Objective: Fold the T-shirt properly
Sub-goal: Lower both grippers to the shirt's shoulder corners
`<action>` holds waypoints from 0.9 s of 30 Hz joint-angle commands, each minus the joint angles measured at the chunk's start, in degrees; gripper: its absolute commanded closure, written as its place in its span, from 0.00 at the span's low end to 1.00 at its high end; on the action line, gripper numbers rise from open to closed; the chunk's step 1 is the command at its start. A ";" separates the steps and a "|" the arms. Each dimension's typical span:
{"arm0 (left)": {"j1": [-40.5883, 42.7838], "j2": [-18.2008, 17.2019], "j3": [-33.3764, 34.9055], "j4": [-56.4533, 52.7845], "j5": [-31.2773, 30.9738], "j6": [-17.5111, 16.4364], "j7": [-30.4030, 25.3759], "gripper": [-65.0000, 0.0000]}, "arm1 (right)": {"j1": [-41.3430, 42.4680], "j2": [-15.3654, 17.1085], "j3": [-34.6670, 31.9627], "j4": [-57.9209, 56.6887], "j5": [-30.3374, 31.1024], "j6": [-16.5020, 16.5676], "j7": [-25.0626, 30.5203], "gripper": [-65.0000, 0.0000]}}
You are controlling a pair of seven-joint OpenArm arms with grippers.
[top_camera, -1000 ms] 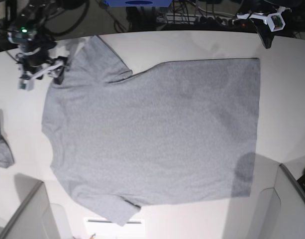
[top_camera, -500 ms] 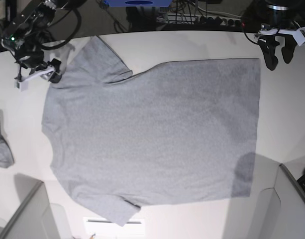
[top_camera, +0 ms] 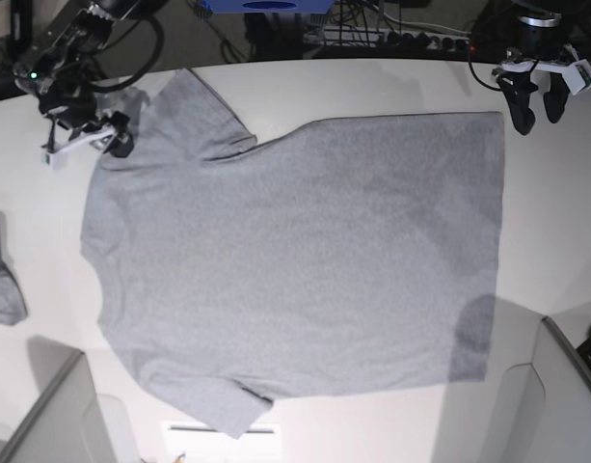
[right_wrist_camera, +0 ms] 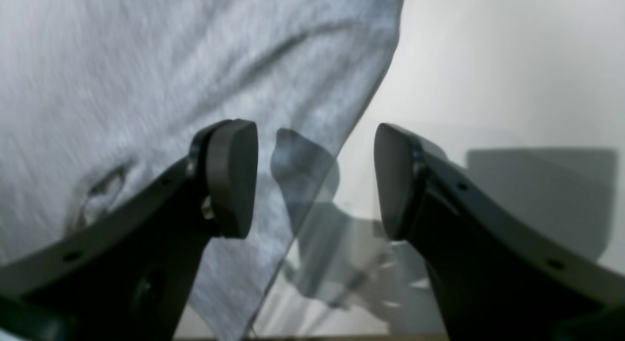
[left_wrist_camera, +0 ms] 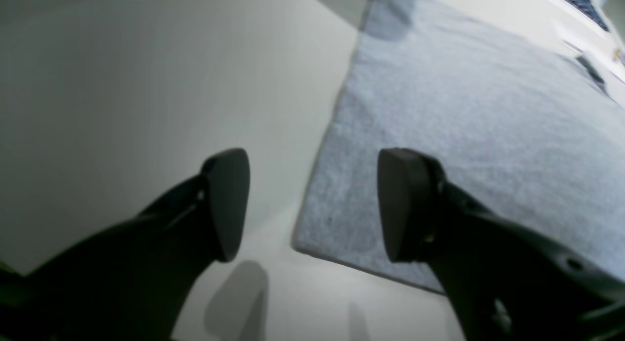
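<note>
Grey T-shirt (top_camera: 295,260) lies flat; my left gripper (left_wrist_camera: 312,204) and right gripper (right_wrist_camera: 315,180), both open and empty, should pinch hem corner and sleeve edge squarely.

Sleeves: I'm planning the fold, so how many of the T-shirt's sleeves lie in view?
2. One sleeve lies at the T-shirt's top left in the base view; the other sleeve lies bottom left. None hidden.

Base view: overhead, straight down, far, covering the whole T-shirt. Wrist views: low, close, looking out between own jaws. Shared with base: left wrist, T-shirt (left_wrist_camera: 468,131) hem corner; right wrist, sleeve edge (right_wrist_camera: 342,101).
</note>
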 commanded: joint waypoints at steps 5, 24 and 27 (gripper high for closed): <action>-1.22 -0.23 -0.70 0.68 -0.45 -0.07 1.92 0.40 | -1.80 -0.73 -3.64 -0.43 -1.46 -0.28 -3.63 0.46; -6.67 1.97 0.00 -8.64 -11.00 -0.42 3.24 0.39 | -1.72 -0.29 -3.81 -0.96 -1.37 -0.10 -3.98 1.00; -9.48 1.53 -0.53 -10.31 -11.26 -3.41 11.06 0.40 | -1.72 -0.29 -3.90 -0.70 -1.37 -0.10 -3.98 1.00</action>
